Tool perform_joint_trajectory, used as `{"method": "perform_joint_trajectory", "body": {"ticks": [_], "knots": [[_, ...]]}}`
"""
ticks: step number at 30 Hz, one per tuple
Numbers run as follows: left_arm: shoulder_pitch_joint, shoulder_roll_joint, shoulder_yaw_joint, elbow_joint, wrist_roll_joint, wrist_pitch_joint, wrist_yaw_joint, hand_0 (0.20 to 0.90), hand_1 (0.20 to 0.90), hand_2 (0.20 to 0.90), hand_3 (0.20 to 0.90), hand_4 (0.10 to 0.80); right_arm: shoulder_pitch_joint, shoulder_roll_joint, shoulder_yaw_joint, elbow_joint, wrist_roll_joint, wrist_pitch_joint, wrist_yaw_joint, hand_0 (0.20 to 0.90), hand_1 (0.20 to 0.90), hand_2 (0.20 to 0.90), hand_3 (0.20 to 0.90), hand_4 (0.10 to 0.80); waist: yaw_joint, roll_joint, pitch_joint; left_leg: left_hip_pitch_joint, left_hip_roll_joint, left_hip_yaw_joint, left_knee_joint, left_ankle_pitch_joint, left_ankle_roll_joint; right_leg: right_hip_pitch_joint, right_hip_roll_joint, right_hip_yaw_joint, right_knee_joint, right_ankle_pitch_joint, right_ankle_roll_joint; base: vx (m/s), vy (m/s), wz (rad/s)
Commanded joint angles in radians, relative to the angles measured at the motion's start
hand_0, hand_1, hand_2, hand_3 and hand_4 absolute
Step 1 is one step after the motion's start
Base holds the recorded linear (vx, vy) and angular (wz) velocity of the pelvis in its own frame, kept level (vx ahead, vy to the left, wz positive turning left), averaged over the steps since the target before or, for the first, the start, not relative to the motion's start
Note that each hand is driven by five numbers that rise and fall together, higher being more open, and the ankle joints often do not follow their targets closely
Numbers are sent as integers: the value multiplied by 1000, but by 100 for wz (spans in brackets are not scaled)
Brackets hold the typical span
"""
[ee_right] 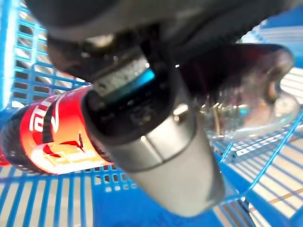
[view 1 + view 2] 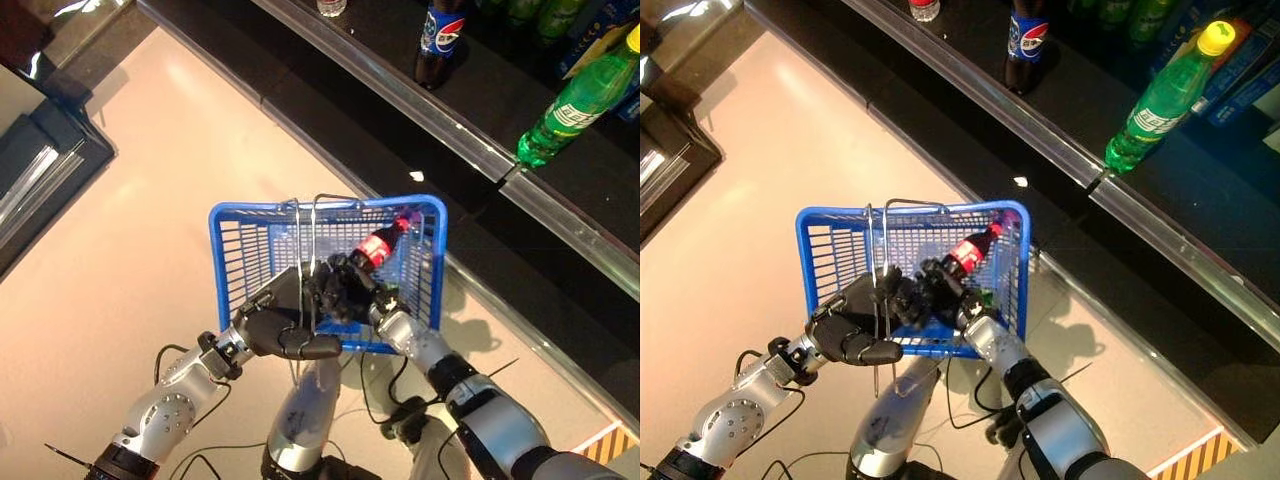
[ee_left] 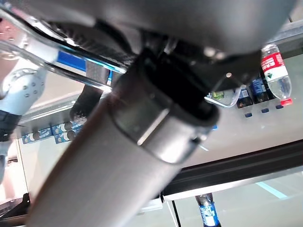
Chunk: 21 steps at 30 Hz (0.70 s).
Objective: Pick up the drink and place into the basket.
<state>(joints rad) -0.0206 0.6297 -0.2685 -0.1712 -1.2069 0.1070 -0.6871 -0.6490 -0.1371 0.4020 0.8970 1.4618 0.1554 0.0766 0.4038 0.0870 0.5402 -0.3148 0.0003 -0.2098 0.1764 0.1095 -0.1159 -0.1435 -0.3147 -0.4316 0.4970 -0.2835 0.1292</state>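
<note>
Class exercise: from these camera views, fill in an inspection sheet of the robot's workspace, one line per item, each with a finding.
Surface: pale floor; no table.
Job's things: cola bottle lying tilted inside the blue basket.
Clutter: nothing seen.
Hands: left hand curled round the basket's wire handle; right hand inside the basket, gripping the bottle.
Cables: left out.
Surroundings: dark shelf holding a green bottle, a blue-labelled bottle and others.

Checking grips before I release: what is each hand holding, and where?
Right hand grips the cola bottle by its lower body, inside the blue basket. Left hand is curled round the basket's wire handles.
</note>
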Motion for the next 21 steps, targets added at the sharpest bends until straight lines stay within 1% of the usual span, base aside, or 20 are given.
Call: {"method": "perform_joint_trajectory", "body": {"ticks": [1, 7, 10, 13, 17, 21], "knots": [[-154, -76, 34, -381, -164, -116, -171, 300, 300, 300, 200, 100, -143, 52, 17, -24, -31, 39, 39, 900, 900, 900, 900, 800, 1, 15, -61, -25, -18, 19, 105, -50, 61, 24, 10, 16, -166, 249, -51, 0, 0, 0], [-169, -70, 17, -386, -163, -118, -143, 300, 300, 300, 200, 100, -172, 38, 15, 23, -23, 58, 51, 900, 900, 900, 900, 800, 9, 8, -57, -26, -18, 18, 103, -47, 63, 23, 9, 9, -162, 250, -50, 2, 0, 1], [-169, -75, 13, -386, -162, -114, -137, 300, 300, 300, 200, 100, -177, 33, 19, 31, -47, 63, 58, 900, 900, 900, 900, 800, 13, 4, -56, -29, -19, 18, 103, -46, 64, 20, 8, 7, -159, 251, -50, 0, -3, 1], [-168, -75, 17, -384, -166, -108, -128, 300, 300, 300, 200, 100, -170, 27, 24, 27, -45, 54, 101, 900, 900, 900, 900, 800, 14, 1, -56, -28, -16, 20, 99, -45, 64, 21, 9, 4, -161, 250, -49, 3, -11, 5], [-160, -79, 21, -379, -162, -103, -111, 300, 300, 300, 200, 100, -153, 16, 33, -14, -56, 40, 148, 900, 900, 900, 900, 800, 11, -6, -56, -30, -15, 24, 101, -45, 65, 16, 9, 5, -156, 250, -49, 1, -1, 1], [-129, -88, 31, -371, -150, -110, -97, 300, 300, 300, 200, 100, -95, -11, 61, -154, -60, -6, 169, 900, 900, 900, 900, 800, -3, -17, -53, -29, -7, 35, 98, -46, 65, 9, 11, 9, -154, 250, -47, 0, 0, 0]]}}
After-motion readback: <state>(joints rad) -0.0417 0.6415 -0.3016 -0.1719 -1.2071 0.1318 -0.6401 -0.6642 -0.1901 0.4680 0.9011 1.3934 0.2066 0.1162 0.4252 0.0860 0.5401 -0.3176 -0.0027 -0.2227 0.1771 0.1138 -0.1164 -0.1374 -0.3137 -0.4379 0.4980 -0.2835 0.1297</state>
